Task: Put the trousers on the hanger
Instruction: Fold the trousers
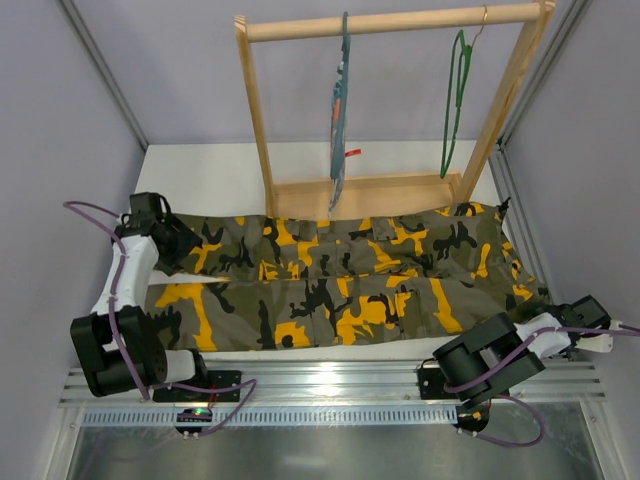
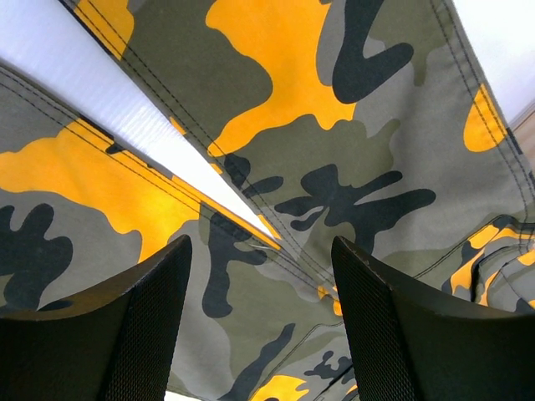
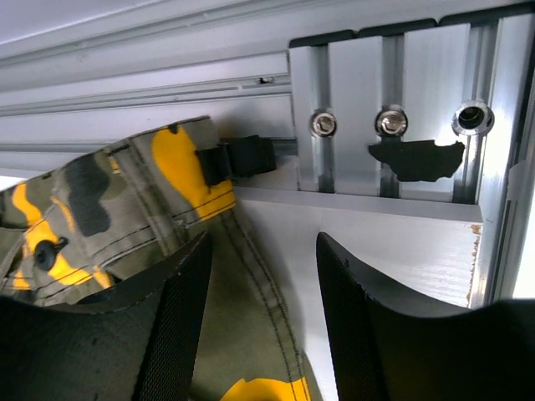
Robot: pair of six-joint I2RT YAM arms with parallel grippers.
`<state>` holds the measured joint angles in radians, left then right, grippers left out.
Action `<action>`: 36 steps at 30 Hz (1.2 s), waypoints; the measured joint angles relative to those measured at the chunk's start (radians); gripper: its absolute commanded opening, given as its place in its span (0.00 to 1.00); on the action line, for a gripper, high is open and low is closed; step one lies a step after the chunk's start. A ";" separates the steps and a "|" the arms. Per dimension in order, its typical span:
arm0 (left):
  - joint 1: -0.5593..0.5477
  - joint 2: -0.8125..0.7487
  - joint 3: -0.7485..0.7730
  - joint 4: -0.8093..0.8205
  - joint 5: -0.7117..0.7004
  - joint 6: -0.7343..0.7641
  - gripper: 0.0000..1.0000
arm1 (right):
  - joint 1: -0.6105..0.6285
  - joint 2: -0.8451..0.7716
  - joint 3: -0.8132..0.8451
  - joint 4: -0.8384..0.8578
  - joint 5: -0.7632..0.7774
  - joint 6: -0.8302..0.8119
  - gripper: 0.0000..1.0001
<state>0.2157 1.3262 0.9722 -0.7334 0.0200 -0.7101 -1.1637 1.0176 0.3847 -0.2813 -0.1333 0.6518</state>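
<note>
**Trousers** (image 1: 340, 290): laid flat across the white table (image 1: 210, 170), spanning the middle of the top view from left to right. The two legs lie side by side, with a narrow wedge of table showing between them at the left end. The upper edge lies just beside the base of the wooden rack (image 1: 390, 22).

**Hanger** (image 1: 457, 100): suspended by its hook from the rack's top bar, upper right of the top view, well apart from the trousers. A striped cloth (image 1: 340, 110) hangs from the same bar at upper centre.

**Left gripper** (image 2: 259, 251): positioned over the left end of the trousers. In the left wrist view both fingers (image 2: 142, 326) stand spread. Camouflage fabric and the wedge of table show in the gap between them, and nothing is pinched.

**Right gripper** (image 3: 263, 242): positioned at the lower right edge of the trousers in the top view. In the right wrist view the jaws stand spread.
- A trouser edge with a black strap lies at the left of the frame and passes under the left-hand finger.
- Bare white table fills only the right part of the gap between the fingers.
- Whether that finger touches the fabric cannot be told.
- An aluminium frame (image 3: 393, 125) with a row of bolt heads occupies the upper right
</note>
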 measured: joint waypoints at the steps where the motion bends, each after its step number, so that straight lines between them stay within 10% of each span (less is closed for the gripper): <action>1: 0.000 0.000 0.004 0.000 0.000 0.000 0.69 | 0.000 0.016 0.000 0.001 0.002 0.002 0.55; 16: 0.000 0.000 0.007 0.015 0.000 -0.023 0.68 | 0.011 0.074 -0.035 0.117 -0.009 0.051 0.04; 31: 0.000 -0.030 0.007 -0.024 -0.078 -0.111 0.67 | 0.082 -0.169 0.124 -0.106 0.134 0.058 0.04; 33: 0.000 -0.030 0.007 -0.031 -0.080 -0.120 0.67 | 0.087 -0.168 0.117 -0.094 0.101 0.057 0.34; 36: 0.000 -0.030 0.007 -0.036 -0.080 -0.121 0.67 | 0.087 -0.127 0.091 -0.074 0.042 0.048 0.46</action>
<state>0.2153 1.2964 0.9794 -0.7696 -0.0597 -0.8314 -1.0771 0.8906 0.4759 -0.3550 -0.0910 0.6998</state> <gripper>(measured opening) 0.676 0.392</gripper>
